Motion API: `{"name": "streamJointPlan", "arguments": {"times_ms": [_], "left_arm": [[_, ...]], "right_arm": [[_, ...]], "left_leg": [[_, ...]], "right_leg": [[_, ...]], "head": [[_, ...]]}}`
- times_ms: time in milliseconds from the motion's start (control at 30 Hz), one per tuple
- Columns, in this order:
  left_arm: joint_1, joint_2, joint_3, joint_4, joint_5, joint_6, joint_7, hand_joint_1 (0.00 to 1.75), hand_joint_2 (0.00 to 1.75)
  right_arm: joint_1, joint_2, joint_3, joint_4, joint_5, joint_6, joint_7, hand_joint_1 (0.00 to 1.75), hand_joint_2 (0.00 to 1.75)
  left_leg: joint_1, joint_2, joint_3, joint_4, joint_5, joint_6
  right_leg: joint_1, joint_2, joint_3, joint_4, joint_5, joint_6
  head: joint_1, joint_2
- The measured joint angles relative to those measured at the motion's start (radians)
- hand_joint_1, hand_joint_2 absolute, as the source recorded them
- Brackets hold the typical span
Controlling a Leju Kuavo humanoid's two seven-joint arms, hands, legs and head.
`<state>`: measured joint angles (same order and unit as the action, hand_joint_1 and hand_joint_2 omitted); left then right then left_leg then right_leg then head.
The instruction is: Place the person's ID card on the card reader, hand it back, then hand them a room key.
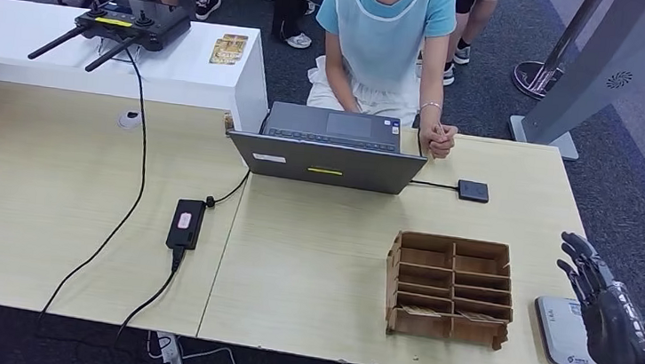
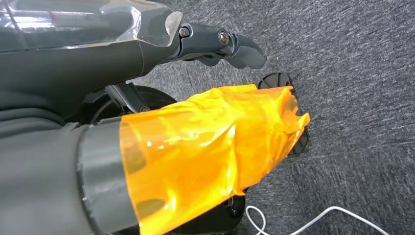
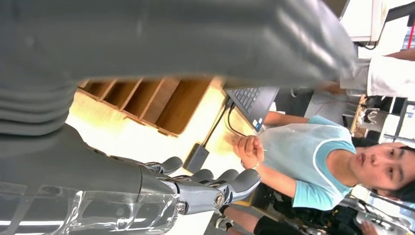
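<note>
The right hand [image 1: 604, 303] is raised at the right end of the table [image 1: 311, 261], its fingers [image 3: 215, 183] spread apart and nothing held in them. Just under and beside it a white card reader [image 1: 562, 330] is seen lying flat near the table's front right corner. To the left of the reader a brown cardboard organizer [image 1: 450, 288] is set, with thin pale cards [image 1: 418, 311] lodged in its front slots. Farther back an open laptop [image 1: 331, 150] is placed, joined by a cable to a small black box [image 1: 473, 191]. Behind the table a person [image 1: 385, 36] is leaning, their hand [image 1: 437, 140] closed at the far edge; in the right wrist view a thin card [image 3: 262, 148] is seen edge-on in that hand. The left hand [image 2: 215, 46] is hung low over grey carpet [image 2: 352, 63]; whether its fingers are curled cannot be told.
</note>
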<state>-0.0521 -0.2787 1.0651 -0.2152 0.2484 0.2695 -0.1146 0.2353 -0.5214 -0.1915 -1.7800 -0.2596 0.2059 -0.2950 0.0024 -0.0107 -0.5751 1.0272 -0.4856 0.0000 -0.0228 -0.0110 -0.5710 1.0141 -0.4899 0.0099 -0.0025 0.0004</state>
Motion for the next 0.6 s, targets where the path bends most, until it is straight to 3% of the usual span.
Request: {"name": "streamJointPlan", "arguments": {"times_ms": [600], "left_arm": [[0.000,0.002,0.000,0.000,-0.005,0.000,0.006,0.00,0.00]], "right_arm": [[0.031,0.016,-0.016,-0.018,0.004,0.025,-0.006,0.00,1.75]], "left_leg": [[0.000,0.001,0.000,0.000,0.000,0.000]], "right_leg": [[0.000,0.000,0.000,0.000,0.000,0.000]], "head": [[0.000,0.000]]}}
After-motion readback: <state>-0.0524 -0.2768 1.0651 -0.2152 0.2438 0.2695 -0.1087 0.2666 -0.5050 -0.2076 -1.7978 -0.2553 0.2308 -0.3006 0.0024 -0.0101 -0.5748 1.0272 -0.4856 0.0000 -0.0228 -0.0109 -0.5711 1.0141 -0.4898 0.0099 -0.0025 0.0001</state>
